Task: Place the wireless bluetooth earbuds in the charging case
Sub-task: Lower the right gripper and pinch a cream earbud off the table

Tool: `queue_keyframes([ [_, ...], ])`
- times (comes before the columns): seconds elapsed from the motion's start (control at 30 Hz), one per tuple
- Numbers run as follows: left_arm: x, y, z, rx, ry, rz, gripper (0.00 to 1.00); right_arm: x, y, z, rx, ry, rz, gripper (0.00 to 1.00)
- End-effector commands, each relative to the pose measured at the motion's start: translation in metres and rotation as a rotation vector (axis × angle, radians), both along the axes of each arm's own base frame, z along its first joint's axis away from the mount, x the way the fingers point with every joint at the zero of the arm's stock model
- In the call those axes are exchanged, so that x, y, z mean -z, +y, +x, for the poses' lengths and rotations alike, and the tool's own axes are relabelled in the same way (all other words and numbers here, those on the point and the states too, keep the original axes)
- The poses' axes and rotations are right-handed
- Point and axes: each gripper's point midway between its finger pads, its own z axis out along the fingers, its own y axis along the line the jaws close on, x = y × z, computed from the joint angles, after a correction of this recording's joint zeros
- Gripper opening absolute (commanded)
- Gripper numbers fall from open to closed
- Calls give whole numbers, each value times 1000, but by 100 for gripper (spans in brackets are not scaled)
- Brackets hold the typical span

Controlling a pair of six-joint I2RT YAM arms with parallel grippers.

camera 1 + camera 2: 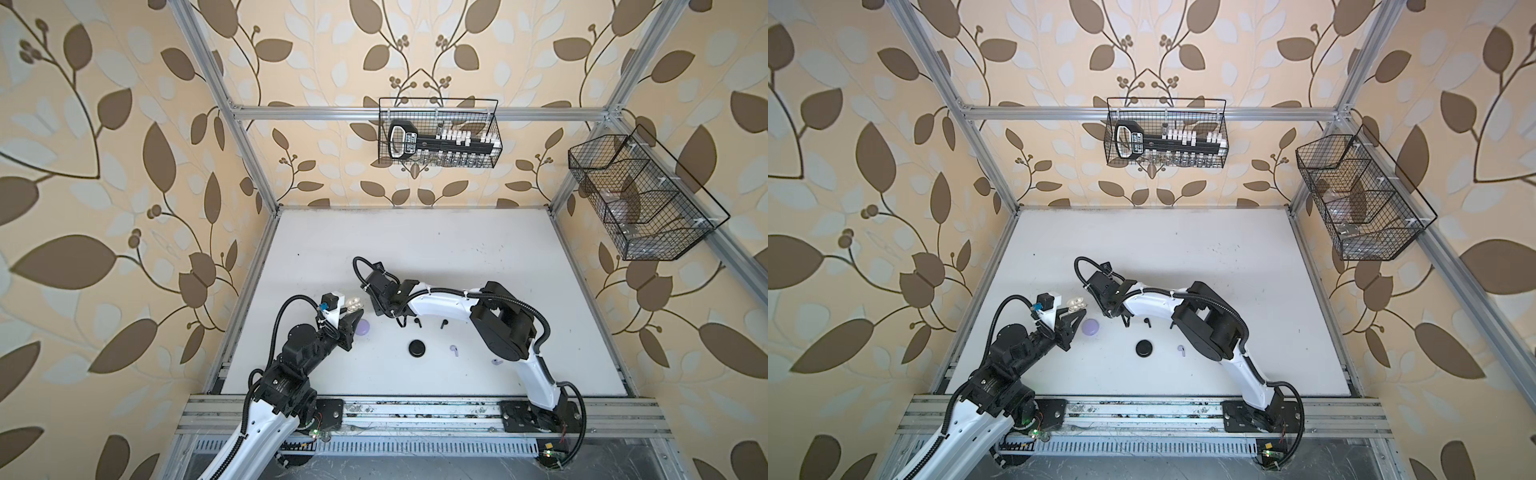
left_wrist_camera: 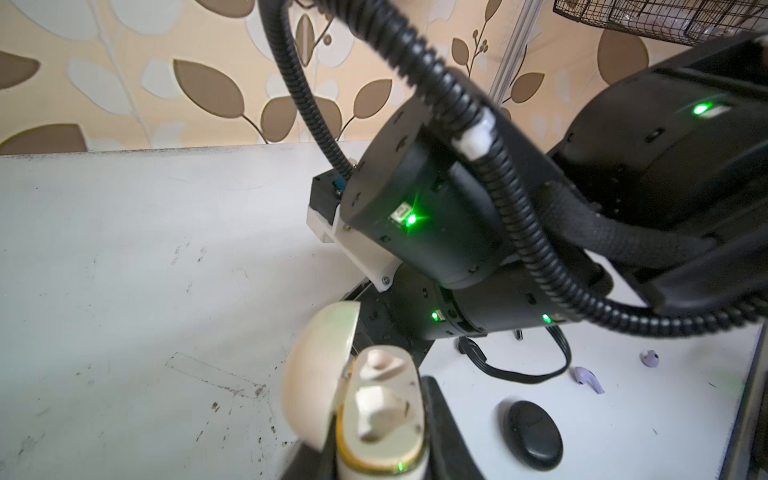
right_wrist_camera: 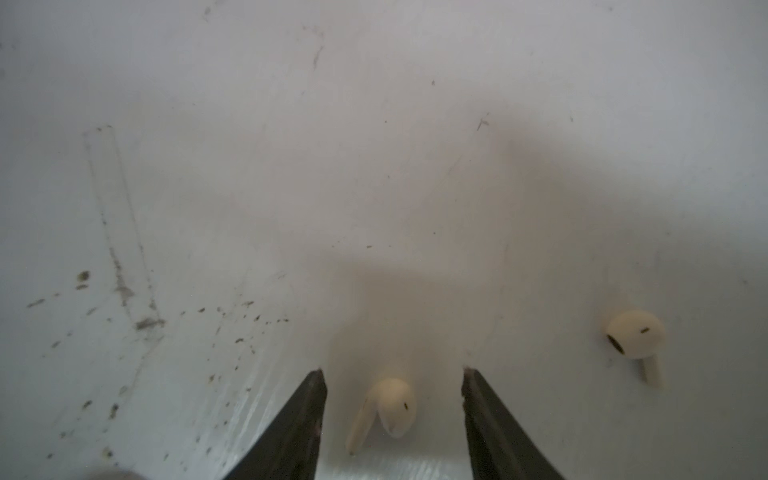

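The right gripper (image 3: 392, 372) enters from the bottom edge of the frame, its two dark fingers (image 3: 291, 428) standing apart with their tips resting on or just above the white table (image 3: 374, 124). A cream-white earbud (image 3: 392, 409) lies on the table in the gap between them, at lower centre, touching neither finger; its rounded head points up the frame and its stem slants toward the lower left. A second earbud (image 3: 633, 334) of the same colour lies apart at the right of the frame, stem pointing down. A soft grey shadow covers the centre. Dark specks and scuffs (image 3: 145, 322) scatter across the lower left, beside a faint rectangular outline.
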Motion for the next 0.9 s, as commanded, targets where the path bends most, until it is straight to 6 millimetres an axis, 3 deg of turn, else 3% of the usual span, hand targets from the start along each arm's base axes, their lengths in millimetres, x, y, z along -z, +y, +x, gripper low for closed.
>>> queue_keyframes([
  [0.0, -16, 1, 2, -12, -43, -24, 0, 7, -7, 3, 20, 7, -48, 50],
  [0.6, -16, -1, 1, 7, -45, -24, 0, 10, -26, -5, 55, 16, -75, 26],
  [0.87, -16, -2, 1, 10, -46, -25, 0, 12, -26, -12, 48, 34, -42, 24],
])
